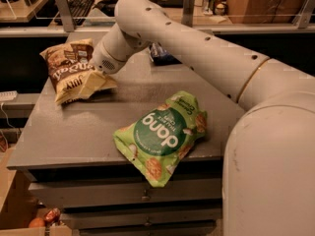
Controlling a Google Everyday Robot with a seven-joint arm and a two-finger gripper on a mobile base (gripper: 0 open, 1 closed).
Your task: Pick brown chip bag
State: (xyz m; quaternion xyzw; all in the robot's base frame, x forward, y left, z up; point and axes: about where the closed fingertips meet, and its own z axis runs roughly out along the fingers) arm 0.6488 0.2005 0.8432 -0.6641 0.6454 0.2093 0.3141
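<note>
The brown chip bag (65, 65), dark brown with pale ends and white lettering, lies at the far left of the grey table (83, 132). My gripper (93, 85) is down at the bag's lower right end, overlapping its pale edge and hiding part of it. I cannot tell whether it grips the bag. My arm (197, 53) reaches in from the right across the table.
A green "dang" bag (162, 134) lies at the table's front centre, partly over the edge. A small dark blue bag (162, 55) shows behind my arm at the back. A keyboard (78, 4) sits on a desk behind. A box (12, 205) stands on the floor at lower left.
</note>
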